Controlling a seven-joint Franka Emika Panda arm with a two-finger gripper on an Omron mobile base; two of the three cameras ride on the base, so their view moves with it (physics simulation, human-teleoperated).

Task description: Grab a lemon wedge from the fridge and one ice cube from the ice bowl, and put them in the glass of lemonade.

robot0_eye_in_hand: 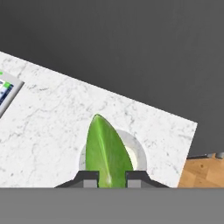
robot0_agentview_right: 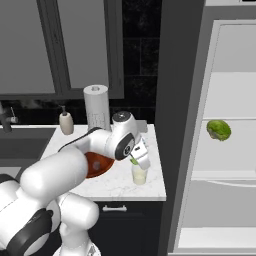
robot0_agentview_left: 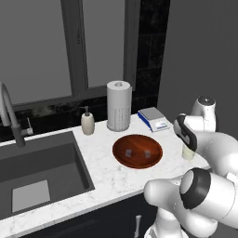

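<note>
The wedge [robot0_eye_in_hand: 106, 151] is pinched between the closed jaws of the gripper [robot0_eye_in_hand: 109, 177] directly above the glass [robot0_agentview_right: 139, 174] near the counter's [robot0_agentview_left: 104, 174] right front corner, and should be released only once centred over the rim.

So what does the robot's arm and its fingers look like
The arm is made of glossy white rounded segments with dark grey to black bands at the joints. The gripper ends in two small dark grey fingers, blocky and squared off. No cables are visible.
</note>
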